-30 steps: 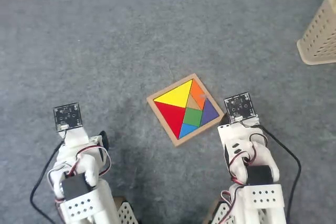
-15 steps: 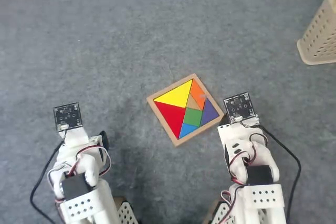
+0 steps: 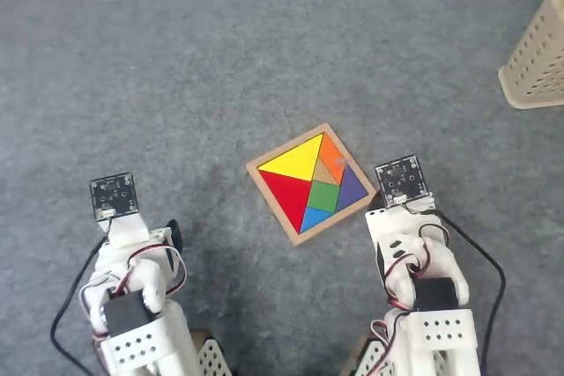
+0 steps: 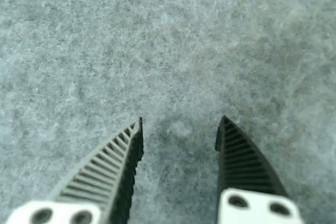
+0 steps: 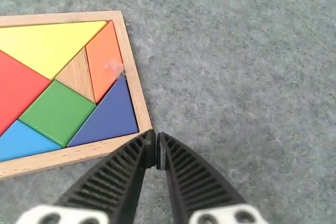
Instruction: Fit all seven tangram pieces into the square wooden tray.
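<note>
One left gripper (image 4: pixel 181 121), well apart from the square wooden tray (image 5: pixel 79 150) to its right: fingers spread wide over grey carpet (image 4: pixel 173 40), holding nothing. Seven tangram pieces (image 3: pixel 295 163) seated flat inside the tray. One right gripper (image 5: pixel 156 138): fingers pressed together, empty, tips just beside a tray corner. One slatted basket (image 3: pixel 538 50), far right of the tray.

left arm (image 3: pixel 132 292), right arm (image 3: pixel 421 288): white, black motors (image 3: pixel 123 313) | cables (image 3: pixel 428 255): red, black | left tool (image 4: pixel 178 124), right tool (image 5: pixel 156 140): black ribbed
</note>
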`<state>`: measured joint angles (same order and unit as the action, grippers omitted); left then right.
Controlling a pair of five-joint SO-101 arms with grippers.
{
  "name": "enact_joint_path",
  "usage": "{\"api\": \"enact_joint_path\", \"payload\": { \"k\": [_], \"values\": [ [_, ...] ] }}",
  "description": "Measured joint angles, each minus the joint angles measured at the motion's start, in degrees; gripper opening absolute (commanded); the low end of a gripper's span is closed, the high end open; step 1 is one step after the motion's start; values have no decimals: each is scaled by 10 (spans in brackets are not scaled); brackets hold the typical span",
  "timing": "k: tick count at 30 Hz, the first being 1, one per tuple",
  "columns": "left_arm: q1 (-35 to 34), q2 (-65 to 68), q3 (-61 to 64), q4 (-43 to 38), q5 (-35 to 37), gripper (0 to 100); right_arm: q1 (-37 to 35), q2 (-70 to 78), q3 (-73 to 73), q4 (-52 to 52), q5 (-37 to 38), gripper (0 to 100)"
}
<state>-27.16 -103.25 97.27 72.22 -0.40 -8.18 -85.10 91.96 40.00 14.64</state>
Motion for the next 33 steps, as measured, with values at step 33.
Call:
{"api": "enact_joint_path", "payload": {
  "k": [33],
  "values": [
    [0,0,0,0,0,216,0,0,0,0,2,7]
  ]
}}
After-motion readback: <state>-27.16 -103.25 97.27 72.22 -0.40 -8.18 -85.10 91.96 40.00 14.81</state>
